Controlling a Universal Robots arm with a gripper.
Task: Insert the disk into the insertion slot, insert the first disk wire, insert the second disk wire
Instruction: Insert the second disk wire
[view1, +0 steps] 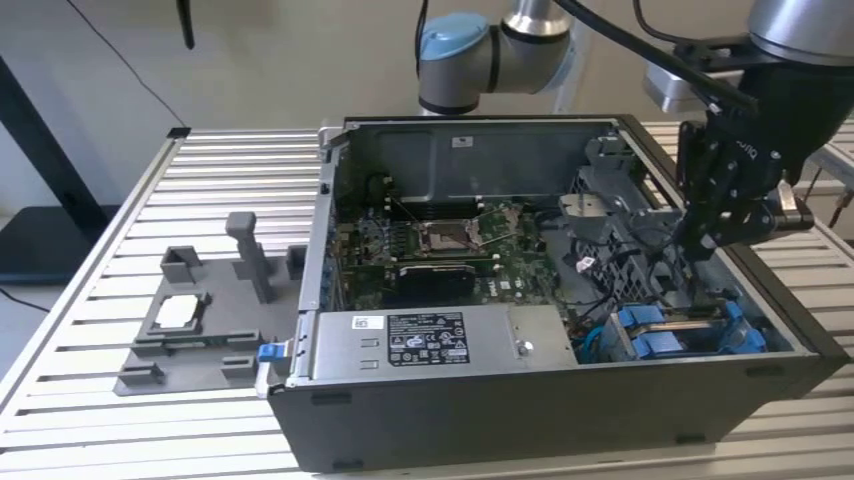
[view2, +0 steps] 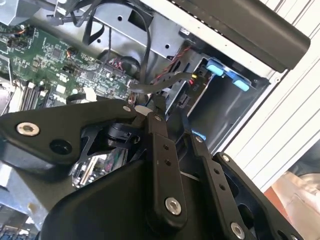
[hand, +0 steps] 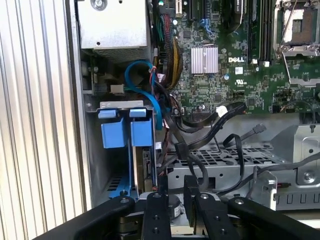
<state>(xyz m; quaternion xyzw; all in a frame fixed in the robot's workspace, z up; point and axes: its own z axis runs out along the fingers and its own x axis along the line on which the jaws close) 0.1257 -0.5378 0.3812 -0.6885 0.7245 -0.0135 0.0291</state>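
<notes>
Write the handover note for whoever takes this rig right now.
Gripper: at the top of the open dark grey computer case, beside the grey metal drive cage slot, among loose black wires.
Silver-grey disk in bright blue plastic carrier: appears seated in that slot.
Done: disk insertion, apparently.
Left: both disk wires; whether either is plugged cannot be told.

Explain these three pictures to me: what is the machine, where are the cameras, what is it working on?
A robot arm with a black gripper reaches into an open computer case on a slatted metal table. The exterior view looks on from outside; both wrist views ride on the arm, looking into the case. The disk, in its blue carrier, sits in the insertion slot. The gripper hovers among black cables beside it. Whether it holds one is unclear. A grey fixture lies beside the case.
</notes>
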